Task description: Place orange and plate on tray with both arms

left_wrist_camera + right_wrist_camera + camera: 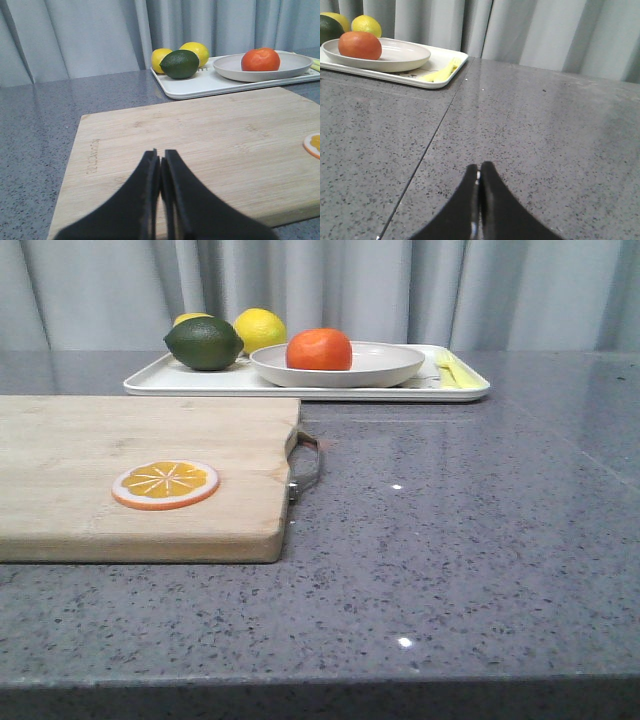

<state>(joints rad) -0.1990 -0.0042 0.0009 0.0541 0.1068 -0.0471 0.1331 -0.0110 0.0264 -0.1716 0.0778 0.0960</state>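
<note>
The orange [319, 349] lies in the off-white plate [390, 368], and the plate stands on the white tray [200, 382] at the back of the table. All three show in the left wrist view, orange [260, 59], plate [295, 66], tray [200, 86], and in the right wrist view, orange [360, 45], plate [405, 54], tray [442, 80]. My left gripper [160, 156] is shut and empty above the wooden board, far from the tray. My right gripper [479, 167] is shut and empty above bare table. Neither gripper shows in the front view.
A wooden cutting board [150, 440] with a metal handle [308, 465] lies at the front left, an orange slice disc [165, 484] on it. A dark green lime [204, 343], two lemons [260, 328] and a yellow utensil [452, 370] also lie on the tray. Grey curtains hang behind.
</note>
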